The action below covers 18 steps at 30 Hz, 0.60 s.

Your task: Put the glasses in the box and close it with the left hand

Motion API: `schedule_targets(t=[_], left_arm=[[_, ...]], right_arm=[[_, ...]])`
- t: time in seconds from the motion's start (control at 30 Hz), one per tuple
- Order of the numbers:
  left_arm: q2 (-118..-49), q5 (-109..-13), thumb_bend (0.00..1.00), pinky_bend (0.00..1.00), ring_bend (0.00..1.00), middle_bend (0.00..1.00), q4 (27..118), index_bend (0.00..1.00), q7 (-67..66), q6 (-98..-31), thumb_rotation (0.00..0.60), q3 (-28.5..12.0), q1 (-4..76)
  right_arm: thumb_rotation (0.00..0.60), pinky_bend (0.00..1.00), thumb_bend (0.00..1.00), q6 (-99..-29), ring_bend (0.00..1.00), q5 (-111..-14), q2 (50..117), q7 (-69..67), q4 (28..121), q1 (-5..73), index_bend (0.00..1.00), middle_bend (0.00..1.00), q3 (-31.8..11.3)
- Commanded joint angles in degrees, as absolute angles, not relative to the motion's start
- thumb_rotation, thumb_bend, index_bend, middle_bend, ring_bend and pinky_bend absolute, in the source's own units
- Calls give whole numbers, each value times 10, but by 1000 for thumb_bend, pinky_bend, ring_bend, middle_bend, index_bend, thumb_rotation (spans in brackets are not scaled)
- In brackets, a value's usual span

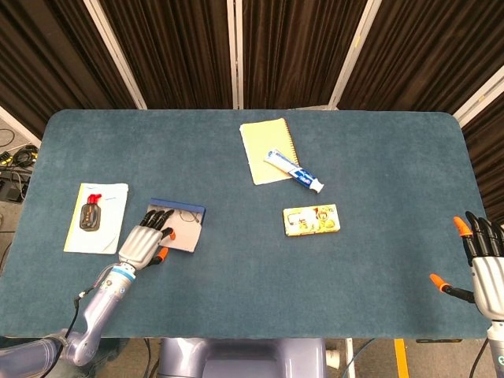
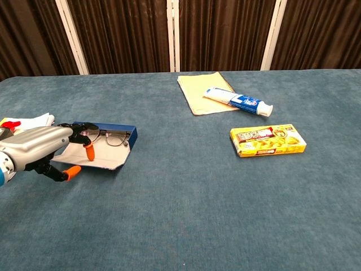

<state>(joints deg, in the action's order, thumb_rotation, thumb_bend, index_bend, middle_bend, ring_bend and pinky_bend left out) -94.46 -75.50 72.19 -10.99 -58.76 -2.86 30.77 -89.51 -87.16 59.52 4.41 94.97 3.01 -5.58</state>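
Now the left hand (image 2: 42, 148) grips the pale lid (image 2: 93, 159) of the blue glasses case (image 1: 179, 225) (thumb under, fingers over), lid partly raised. The glasses (image 2: 110, 138) lie inside. The right hand (image 1: 482, 260) hangs spread and empty at the bench (image 1: 315, 276) edge.

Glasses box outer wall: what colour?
Blue; the box shows it best in chest view.

A yellow notepad (image 1: 265, 150) lies toward the far side of the blue desk (image 1: 252, 291), with a toothpaste tube (image 1: 294, 172) resting across its near right corner. Nearer sits a small yellow carton (image 1: 311, 220), apart from both. At the left edge, a white sheet (image 1: 96, 229) carries a small black object with a red tip (image 1: 90, 214).
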Motion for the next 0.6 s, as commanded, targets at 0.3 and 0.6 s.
schedule_targets(t=[0.3, 0.6], left_arm=[[-946, -734, 518, 0, 0, 0, 719, 407, -114, -579, 600, -65, 327], [-970, -718, 521, 0, 0, 0, 686, 468, -108, -564, 600, -75, 338]], right_arm=[[600, 0, 0, -892, 0, -870, 596, 47, 949, 31, 0, 0, -56], [600, 0, 0, -890, 0, -868, 598, 47, 948, 32, 0, 0, -56]])
